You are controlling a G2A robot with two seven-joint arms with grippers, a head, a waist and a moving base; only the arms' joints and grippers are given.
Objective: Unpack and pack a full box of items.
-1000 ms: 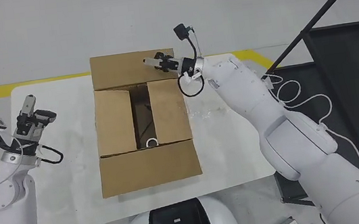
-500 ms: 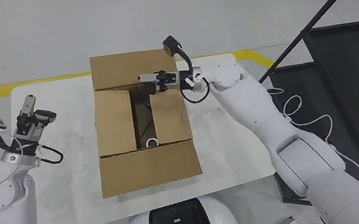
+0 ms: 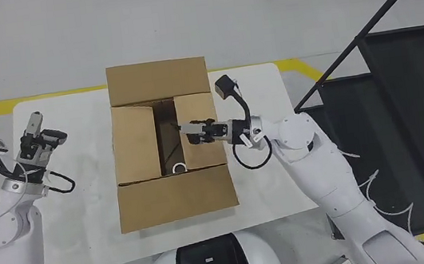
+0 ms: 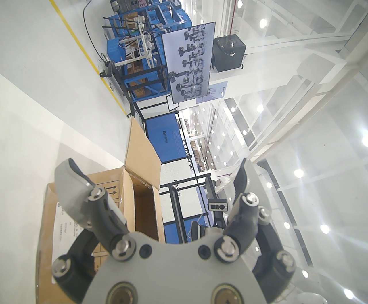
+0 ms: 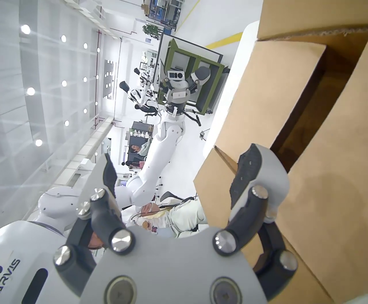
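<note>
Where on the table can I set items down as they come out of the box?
Bare table lies left of the box, between it and the left gripper, and at the near-left corner. The strip right of the box is free, but the right arm crosses it. The right gripper crowds the box opening.

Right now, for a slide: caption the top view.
Right gripper, jaws open, over the half-open cardboard box; left gripper off to its side.

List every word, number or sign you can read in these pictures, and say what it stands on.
cardboard box side: a two-arrow handling mark; the print beside it is too small to read.
blue panels behind: sideways lettering, too small to read surely.
</note>
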